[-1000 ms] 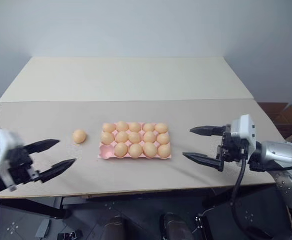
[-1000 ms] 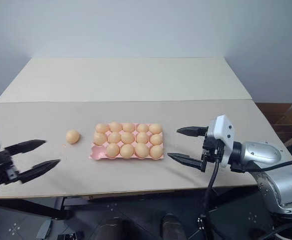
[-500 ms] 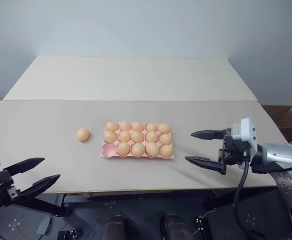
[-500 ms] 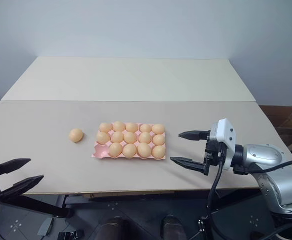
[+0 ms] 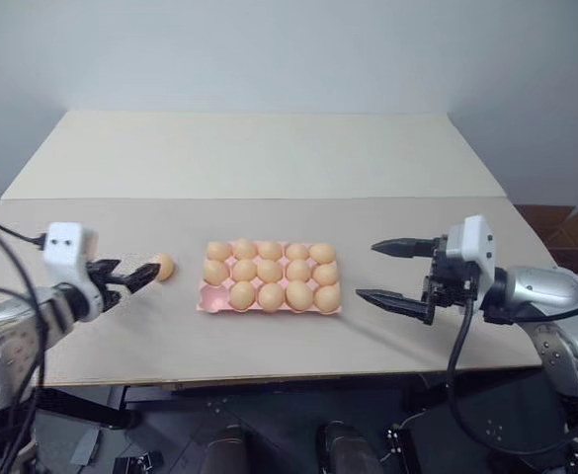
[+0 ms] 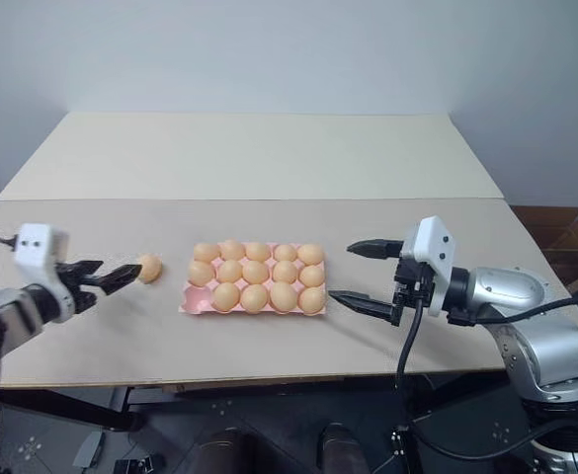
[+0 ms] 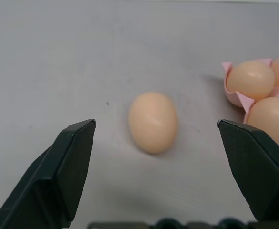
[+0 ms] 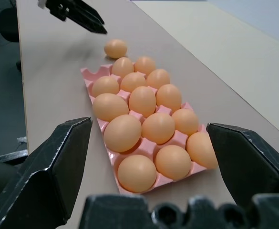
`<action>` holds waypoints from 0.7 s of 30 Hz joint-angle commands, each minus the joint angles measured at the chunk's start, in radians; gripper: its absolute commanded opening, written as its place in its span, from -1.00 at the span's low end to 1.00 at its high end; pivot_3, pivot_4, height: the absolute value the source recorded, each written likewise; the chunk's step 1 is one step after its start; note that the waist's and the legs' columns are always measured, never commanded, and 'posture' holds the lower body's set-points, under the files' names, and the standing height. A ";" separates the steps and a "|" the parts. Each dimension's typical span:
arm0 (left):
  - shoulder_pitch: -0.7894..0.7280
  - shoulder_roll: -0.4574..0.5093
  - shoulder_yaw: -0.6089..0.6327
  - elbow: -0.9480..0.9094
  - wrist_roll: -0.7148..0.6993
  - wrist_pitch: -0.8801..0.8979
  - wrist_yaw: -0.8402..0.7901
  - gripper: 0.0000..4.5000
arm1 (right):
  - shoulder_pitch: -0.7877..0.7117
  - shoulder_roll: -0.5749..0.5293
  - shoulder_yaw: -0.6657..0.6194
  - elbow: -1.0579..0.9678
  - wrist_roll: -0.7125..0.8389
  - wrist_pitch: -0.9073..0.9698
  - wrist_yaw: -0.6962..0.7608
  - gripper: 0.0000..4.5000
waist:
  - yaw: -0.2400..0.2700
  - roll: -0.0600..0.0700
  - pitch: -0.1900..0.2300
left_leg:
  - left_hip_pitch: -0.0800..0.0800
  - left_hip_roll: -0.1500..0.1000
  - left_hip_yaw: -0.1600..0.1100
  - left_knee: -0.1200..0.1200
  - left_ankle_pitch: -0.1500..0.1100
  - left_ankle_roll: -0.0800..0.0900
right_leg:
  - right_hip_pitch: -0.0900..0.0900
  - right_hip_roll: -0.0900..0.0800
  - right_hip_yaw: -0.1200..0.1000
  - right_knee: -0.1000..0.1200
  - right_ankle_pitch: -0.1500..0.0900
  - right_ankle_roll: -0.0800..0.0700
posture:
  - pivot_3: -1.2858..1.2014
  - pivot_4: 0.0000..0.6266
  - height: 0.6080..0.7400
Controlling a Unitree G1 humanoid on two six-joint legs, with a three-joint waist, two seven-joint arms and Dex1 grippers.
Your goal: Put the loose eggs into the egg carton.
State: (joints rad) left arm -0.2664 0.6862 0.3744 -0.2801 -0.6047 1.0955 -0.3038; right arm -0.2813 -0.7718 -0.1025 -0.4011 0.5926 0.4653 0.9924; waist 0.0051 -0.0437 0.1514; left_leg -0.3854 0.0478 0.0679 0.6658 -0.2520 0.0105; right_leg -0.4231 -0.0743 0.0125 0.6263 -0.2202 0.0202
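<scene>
One pale orange-tan loose egg (image 5: 162,267) lies on the beige table (image 5: 91,237) just left of the pink lidless egg carton (image 5: 269,281), whose near-left cup looks empty. The left hand (image 7: 156,138) spreads wide, fingers either side of the egg without touching, likely lining up a grasp. The right hand (image 5: 392,272) hangs wide and empty beside the carton's right end, out of the way.

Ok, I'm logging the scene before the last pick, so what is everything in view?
Loose egg: one, pale orange, on the table left of the carton.
Eggs in carton: fourteen, pale orange, all cups filled but the near-left one.
Carton: one, pink, middle of the table.
Table: one, tan, with a cream board behind it.
Cardboard box: one, brown, far right past the table.
Left gripper: black, open, at the loose egg.
Right gripper: black, open, right of the carton.
</scene>
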 commanded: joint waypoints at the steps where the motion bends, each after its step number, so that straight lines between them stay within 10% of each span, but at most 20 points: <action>1: -0.073 -0.030 -0.067 0.054 0.053 -0.011 0.038 0.98 | -0.013 0.003 -0.021 -0.032 0.007 -0.017 -0.014 1.00 | 0.000 0.000 0.000 | 0.000 0.000 0.000 0.000 0.000 0.000 | 0.000 0.000 0.000 0.000 0.000 0.000 | 0.03 -0.52 1.00; 11: -0.193 -0.109 -0.201 0.264 0.217 -0.079 0.100 0.98 | 0.013 0.007 -0.033 -0.058 0.020 -0.015 -0.035 1.00 | 0.002 0.000 0.000 | 0.000 0.000 0.000 0.000 0.000 0.000 | 0.000 0.000 0.000 0.000 0.000 0.000 | 0.03 -0.52 1.00; 18: -0.193 -0.116 -0.194 0.214 0.226 -0.067 0.068 0.15 | 0.014 0.013 -0.037 -0.072 0.038 -0.001 -0.064 1.00 | 0.003 0.000 0.000 | 0.000 -0.001 0.000 0.001 0.000 0.000 | 0.001 -0.001 0.000 0.001 0.000 0.001 | 0.03 -0.52 1.00; 21: -0.165 -0.084 -0.202 0.167 0.228 -0.078 0.029 0.15 | 0.017 0.014 -0.037 -0.077 0.040 -0.001 -0.075 1.00 | 0.001 0.000 0.000 | -0.001 -0.001 0.000 0.001 0.000 0.000 | 0.000 -0.001 0.000 0.000 0.000 0.001 | 0.03 -0.52 1.00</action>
State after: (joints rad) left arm -0.4366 0.5773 0.1726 -0.0570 -0.3828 1.0311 -0.2542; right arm -0.2618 -0.7588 -0.1009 -0.4463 0.6130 0.4663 0.9259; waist 0.0064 -0.0439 0.1514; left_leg -0.3860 0.0472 0.0676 0.6665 -0.2519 0.0105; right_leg -0.4231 -0.0750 0.0123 0.6265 -0.2198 0.0208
